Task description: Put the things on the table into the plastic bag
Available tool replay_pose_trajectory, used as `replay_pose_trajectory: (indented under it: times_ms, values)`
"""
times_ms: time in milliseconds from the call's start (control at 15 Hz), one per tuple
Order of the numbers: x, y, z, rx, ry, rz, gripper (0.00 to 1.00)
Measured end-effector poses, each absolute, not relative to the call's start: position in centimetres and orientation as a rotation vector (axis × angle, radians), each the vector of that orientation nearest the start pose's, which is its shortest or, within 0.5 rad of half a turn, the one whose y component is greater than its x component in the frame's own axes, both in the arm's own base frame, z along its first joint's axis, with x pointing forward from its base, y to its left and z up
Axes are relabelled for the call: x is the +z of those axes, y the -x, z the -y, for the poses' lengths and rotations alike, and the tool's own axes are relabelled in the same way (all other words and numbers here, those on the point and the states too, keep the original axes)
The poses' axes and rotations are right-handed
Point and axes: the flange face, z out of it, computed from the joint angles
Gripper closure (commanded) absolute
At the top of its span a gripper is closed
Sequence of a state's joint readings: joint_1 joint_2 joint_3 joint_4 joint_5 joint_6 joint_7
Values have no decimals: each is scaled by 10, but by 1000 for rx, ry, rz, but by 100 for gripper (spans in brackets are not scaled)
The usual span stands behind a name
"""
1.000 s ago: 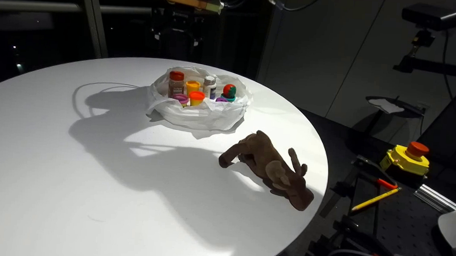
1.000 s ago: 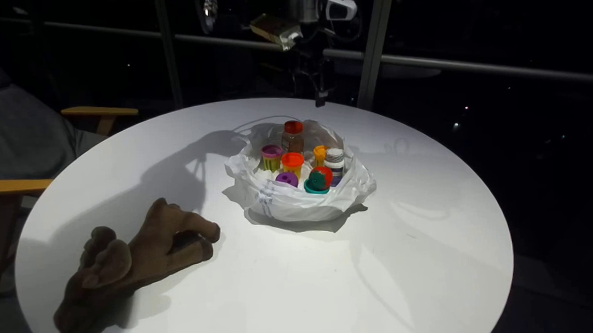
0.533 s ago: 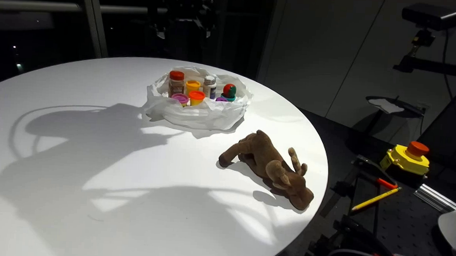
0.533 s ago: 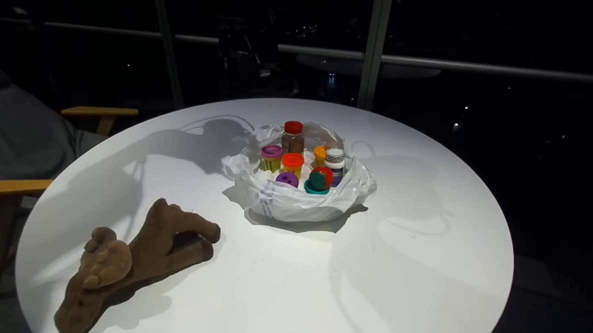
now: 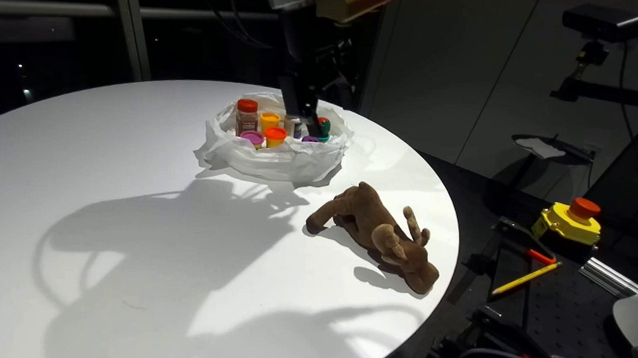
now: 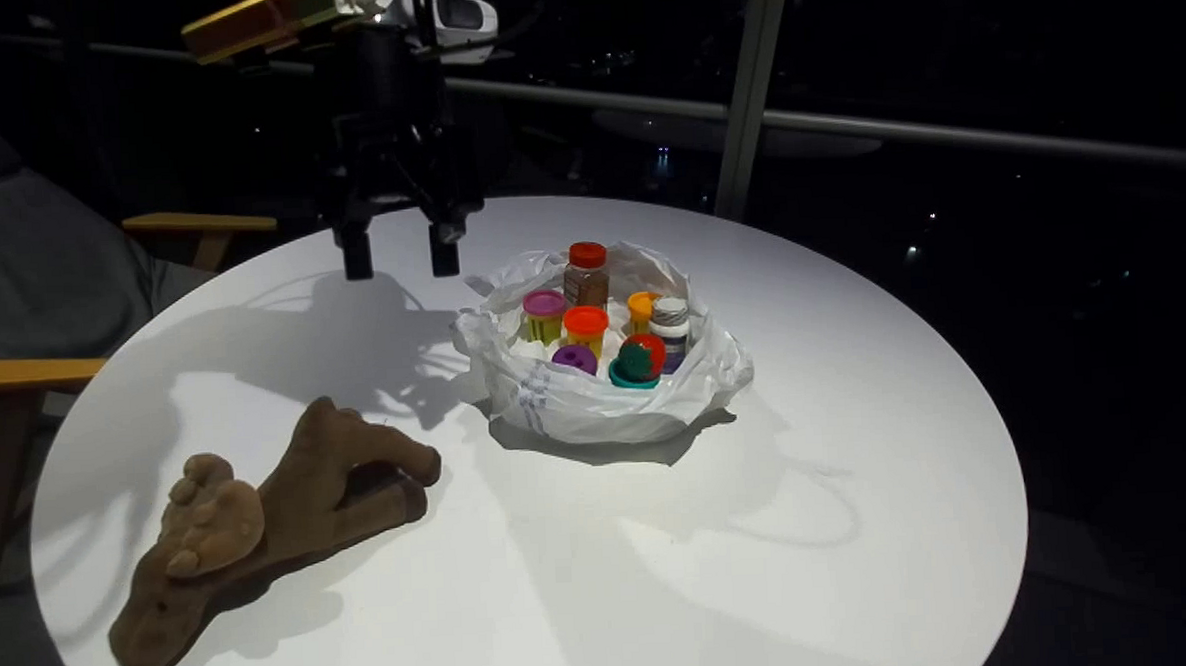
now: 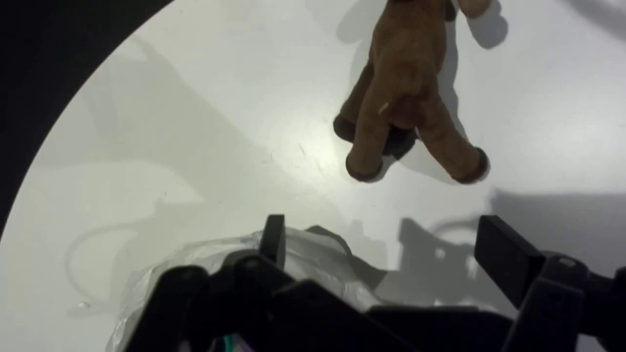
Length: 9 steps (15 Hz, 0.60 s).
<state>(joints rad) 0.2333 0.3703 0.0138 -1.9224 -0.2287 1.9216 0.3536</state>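
In an exterior view, the gripper (image 6: 401, 259) hangs at upper left of centre, jaws wide apart, nothing between them; the spread presumably suits a bulky pick. Right of centre, the white plastic bag (image 6: 607, 417) stands with its mouth spread, apparently to admit items from above. Inside it, a red-and-green ball (image 6: 644, 354) appears seated in a teal cup (image 6: 627, 381), whose rim likely prevents rolling. The brown plush moose (image 6: 300, 506) lies sprawled at lower left, outside the bag, judged the item outstanding.
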Motion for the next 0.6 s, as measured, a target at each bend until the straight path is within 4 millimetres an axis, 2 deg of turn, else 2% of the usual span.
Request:
replay_pose_trajectory:
  times_ms: [267, 600]
  values:
    - [233, -508, -117, 546, 3376, 311, 0]
    - [198, -453, -90, 385, 3253, 555, 0]
